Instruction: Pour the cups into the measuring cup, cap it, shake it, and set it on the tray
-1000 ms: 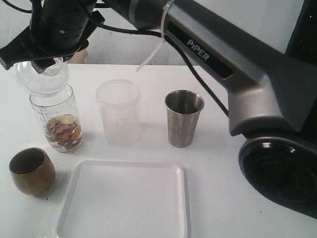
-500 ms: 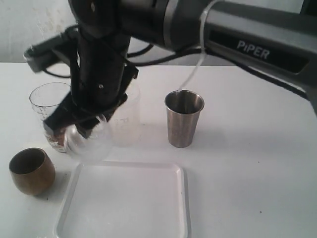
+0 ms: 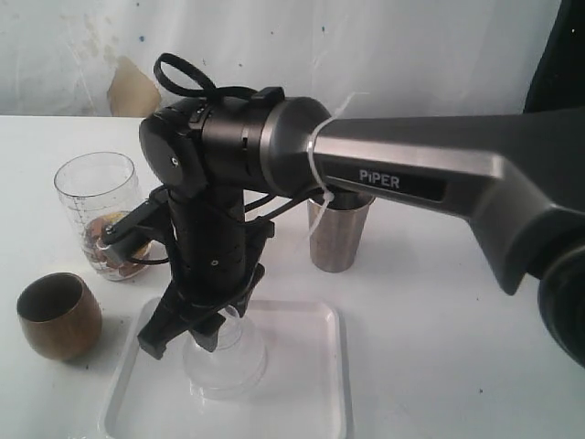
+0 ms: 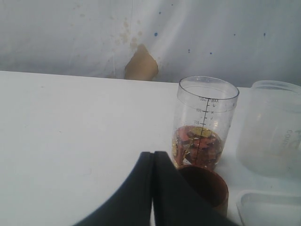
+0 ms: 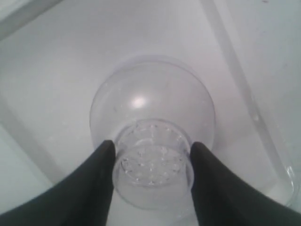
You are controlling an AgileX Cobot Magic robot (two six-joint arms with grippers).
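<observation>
The clear measuring cup (image 3: 96,212) (image 4: 205,123) stands uncapped at the left with brown and gold pieces at its bottom. My right gripper (image 3: 203,337) (image 5: 151,160) is shut on a clear domed cap (image 3: 226,364) (image 5: 153,127), which it holds low over the white tray (image 3: 340,366) (image 5: 249,108). Left of the tray sits the brown-gold cup (image 3: 57,315) (image 4: 207,186). The steel tumbler (image 3: 343,240) is partly hidden behind the right arm. That arm hides the frosted tumbler (image 4: 273,129) in the exterior view. My left gripper (image 4: 153,157) is shut and empty, near the brown cup.
The long dark right arm (image 3: 411,174) reaches across the middle of the table from the right. A white wall with a brown patch (image 4: 141,63) stands behind the table. A corner of the tray (image 4: 268,207) shows in the left wrist view.
The right arm swung down from above the measuring cup to the tray, carrying the clear cap. The measuring cup's mouth is now uncovered.
</observation>
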